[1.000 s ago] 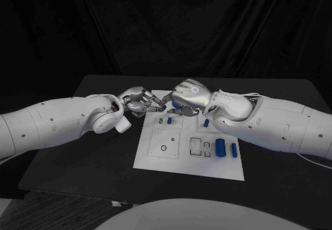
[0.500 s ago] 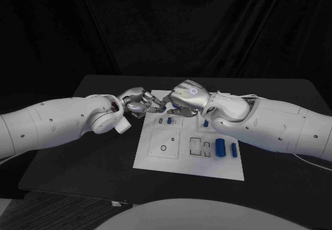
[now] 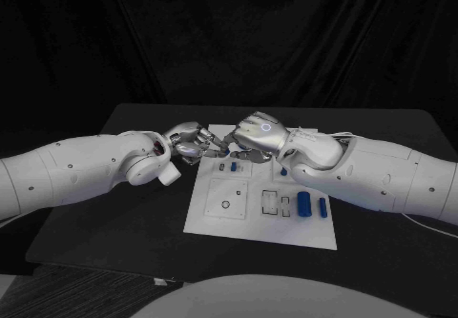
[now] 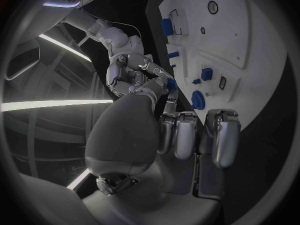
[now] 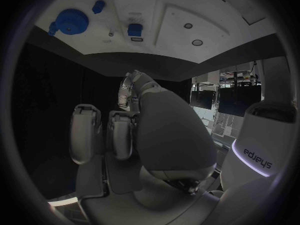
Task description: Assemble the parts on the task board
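While both hands meet at the task board's (image 3: 215, 222) far edge, the parts wait nearer.

The left hand (image 3: 191, 142) has fingers curled, and whether it grasps anything I cannot tell. Same for the right hand (image 3: 256, 138), knuckles up. Blue parts (image 3: 304, 204) lie along the board's right side.

Head camera looks down from above; both wrist cameras sit close behind their hands — all share the task board (image 3: 239, 205).
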